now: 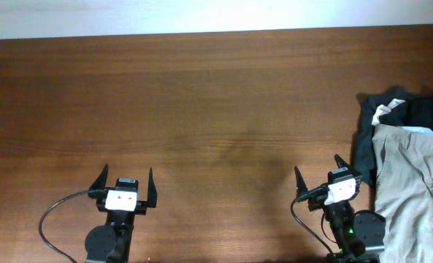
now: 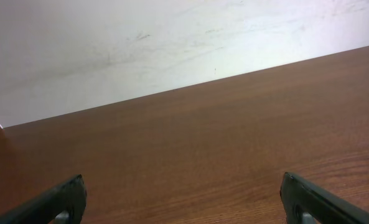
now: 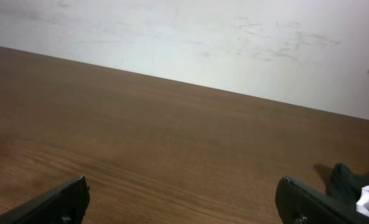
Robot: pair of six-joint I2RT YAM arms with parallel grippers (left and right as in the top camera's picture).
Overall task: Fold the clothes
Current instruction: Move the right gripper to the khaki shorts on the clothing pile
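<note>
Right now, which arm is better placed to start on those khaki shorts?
The right. The right gripper, open, sits just beside the khaki shorts at the right edge of the table. The left gripper, also open, is far off to the other side, so it would likely need a long reach.

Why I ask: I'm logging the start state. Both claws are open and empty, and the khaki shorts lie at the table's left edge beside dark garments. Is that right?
No: the overhead view shows the khaki shorts at the right edge of the table, not its left. The rest holds: dark garments beside them, left claw and right claw open and empty.
</note>
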